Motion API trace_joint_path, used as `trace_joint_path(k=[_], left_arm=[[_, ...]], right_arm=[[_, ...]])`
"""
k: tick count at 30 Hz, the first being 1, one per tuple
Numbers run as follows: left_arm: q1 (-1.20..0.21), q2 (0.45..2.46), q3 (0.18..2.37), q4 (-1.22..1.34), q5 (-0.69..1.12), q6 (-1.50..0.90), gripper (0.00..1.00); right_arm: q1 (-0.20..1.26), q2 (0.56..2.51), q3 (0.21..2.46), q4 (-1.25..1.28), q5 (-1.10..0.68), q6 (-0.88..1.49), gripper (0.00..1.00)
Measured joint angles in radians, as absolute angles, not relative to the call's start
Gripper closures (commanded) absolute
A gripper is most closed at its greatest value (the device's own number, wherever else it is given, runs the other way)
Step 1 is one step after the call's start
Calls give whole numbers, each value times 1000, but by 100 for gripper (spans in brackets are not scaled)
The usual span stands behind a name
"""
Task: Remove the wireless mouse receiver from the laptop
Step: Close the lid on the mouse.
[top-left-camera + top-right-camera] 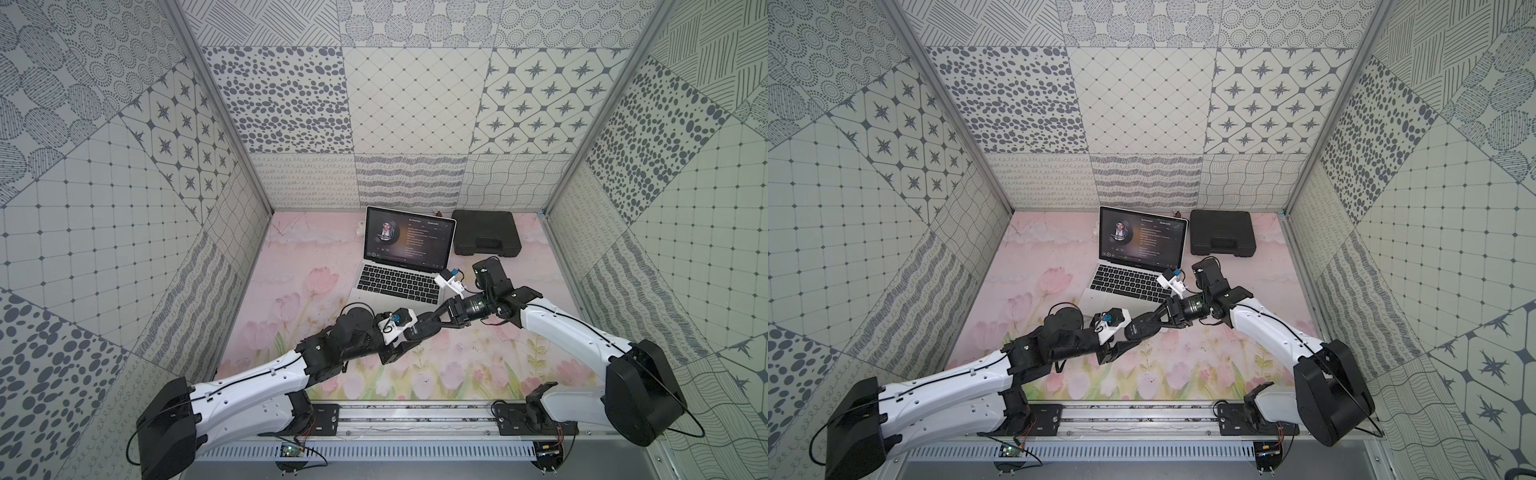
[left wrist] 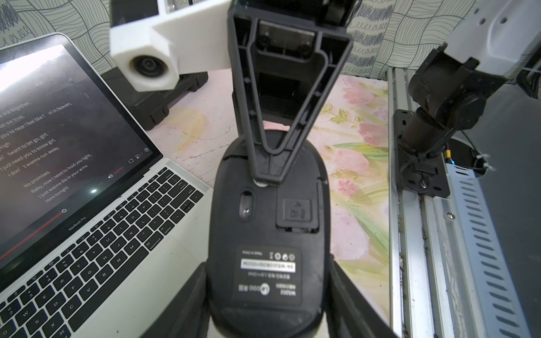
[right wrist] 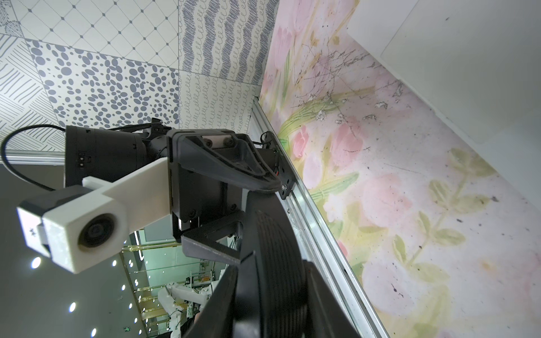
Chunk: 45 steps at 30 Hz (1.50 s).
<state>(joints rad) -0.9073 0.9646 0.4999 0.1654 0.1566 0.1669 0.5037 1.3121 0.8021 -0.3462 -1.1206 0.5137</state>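
**Both jaws on the mouse; receiver not to be made out**

Your left jaws stand as wide as the black oval plastic mouse (image 2: 269,234) and clamp it by its two long sides, a finger (image 2: 190,298) on each flank. Its labelled underside shows in the left wrist view. Your right jaws stand narrower and take the same mouse by its other end, across its thickness. One right finger (image 2: 265,169) lies flat on the underside, its tip beside a small pale spot too small to identify.

In both top views the two arms meet nose to nose above the pink floral bench (image 1: 457,365). They meet just in front of the near right corner of the slim silver laptop (image 1: 399,282), which is open with its screen lit.

You cannot pick out the tiny black wireless mouse receiver in any view. The laptop's right edge lies partly behind the right wrist camera (image 1: 451,280).

A black rectangular plastic case (image 1: 486,232) lies beside the laptop's screen, apart from both arms.
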Motion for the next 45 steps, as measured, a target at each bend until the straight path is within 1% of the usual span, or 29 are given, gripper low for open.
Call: trace_joint_path(k=[1,3,10,25,27,29,30,34,36,38,40,41,42,45], left_arm=[[-907,966,500,167,155,166,34],[-907,970,500,170,153,166,2],[-908,980,500,171,145,152,1],[-908,955,499,173,158,149,1],[-908,947,499,174,162,150,6],[-908,943,499,175,166,150,6],[-908,942,499,175,169,150,9],[-908,949,500,174,180,150,24],[-908,957,501,173,186,150,34],[-908,963,504,171,199,150,42],[-907,970,508,163,205,147,53],[-905,974,509,156,208,147,59],[-905,977,511,150,209,147,63],[-905,988,523,128,217,142,69]], right_arm=[[503,1312,801,-340,-1120,519,82],[504,1312,793,-323,-1127,528,82],[522,1310,792,-268,-1183,535,83],[522,1310,792,-264,-1189,535,83],[522,1310,792,-265,-1189,535,83],[522,1310,792,-265,-1188,535,83],[522,1310,792,-265,-1188,535,83],[524,1310,792,-265,-1188,535,83],[527,1311,792,-266,-1185,535,83],[530,1312,792,-268,-1181,533,83],[530,1312,792,-278,-1177,527,83],[529,1312,792,-282,-1174,522,81],[528,1312,792,-290,-1170,517,77],[529,1312,792,-307,-1165,505,67]])
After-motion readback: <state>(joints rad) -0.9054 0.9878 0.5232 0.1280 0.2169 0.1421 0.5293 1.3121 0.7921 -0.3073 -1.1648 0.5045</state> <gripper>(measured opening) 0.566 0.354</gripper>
